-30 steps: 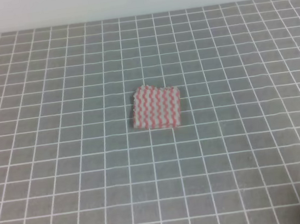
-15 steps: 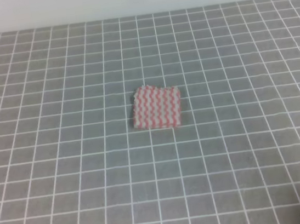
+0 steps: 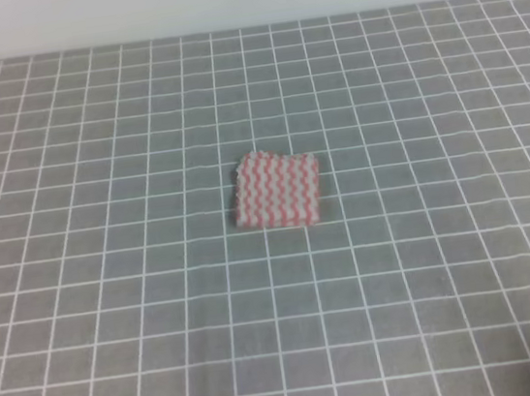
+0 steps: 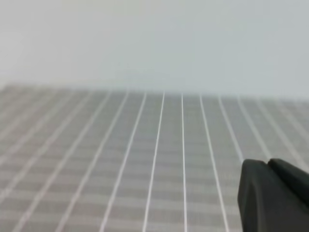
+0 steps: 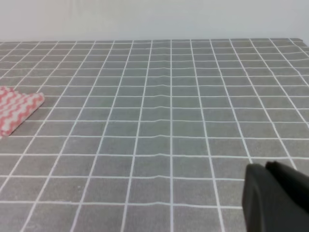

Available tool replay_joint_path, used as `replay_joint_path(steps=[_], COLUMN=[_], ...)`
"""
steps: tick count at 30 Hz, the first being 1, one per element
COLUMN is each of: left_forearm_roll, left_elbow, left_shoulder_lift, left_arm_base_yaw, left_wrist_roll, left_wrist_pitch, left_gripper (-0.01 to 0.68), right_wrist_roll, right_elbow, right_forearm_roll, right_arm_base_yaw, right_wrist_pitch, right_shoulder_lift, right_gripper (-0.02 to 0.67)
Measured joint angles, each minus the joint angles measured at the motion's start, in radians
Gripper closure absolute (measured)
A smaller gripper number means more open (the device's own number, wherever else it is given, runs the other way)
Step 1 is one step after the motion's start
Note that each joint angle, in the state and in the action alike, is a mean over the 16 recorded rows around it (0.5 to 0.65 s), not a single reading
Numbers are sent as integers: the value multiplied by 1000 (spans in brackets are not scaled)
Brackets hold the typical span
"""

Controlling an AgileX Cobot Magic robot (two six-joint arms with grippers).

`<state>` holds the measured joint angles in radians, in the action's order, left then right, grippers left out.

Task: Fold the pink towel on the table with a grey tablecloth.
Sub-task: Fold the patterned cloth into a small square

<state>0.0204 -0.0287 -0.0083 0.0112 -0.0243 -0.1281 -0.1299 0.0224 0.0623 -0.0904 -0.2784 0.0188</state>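
On the left side, my left wrist camera looks low across the table with a grey tablecloth (image 4: 145, 159), where the white grid lines run away to a pale wall (image 4: 154, 43). Of the left gripper (image 4: 273, 195) I see only one dark part at the lower right corner of this view, so I cannot tell how wide it is parted, and I see nothing in it.

In the high view, the pink towel (image 3: 277, 189) lies flat near the middle of the tablecloth, a little compact rectangle with its wavy stripes facing up. No arm is visible in this view.

On the right side, my right wrist camera shows the towel (image 5: 17, 110) at the far left edge, cut by the frame and well apart from the right gripper (image 5: 275, 198). This one also appears only as a dark part at the lower right corner, so I cannot tell its opening; it touches no cloth.
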Motion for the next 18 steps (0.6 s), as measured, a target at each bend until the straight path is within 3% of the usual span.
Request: replay_joint_path(steps=[11, 18], left_forearm_roll=[-20, -20], left_elbow=[48, 48], left_shoulder_lift=[-22, -22], left_arm_base_yaw=[-32, -32], left_wrist_roll=[3, 5], left_wrist_pitch=[-183, -214], left_gripper=[674, 675], right_wrist_roll=[0, 0], right_elbow=[0, 0], right_forearm_roll=[0, 0], right_arm_base_yaw=[0, 0], right_wrist_pitch=[3, 3], right_shoulder_lift=[0, 0], right_gripper=[665, 665])
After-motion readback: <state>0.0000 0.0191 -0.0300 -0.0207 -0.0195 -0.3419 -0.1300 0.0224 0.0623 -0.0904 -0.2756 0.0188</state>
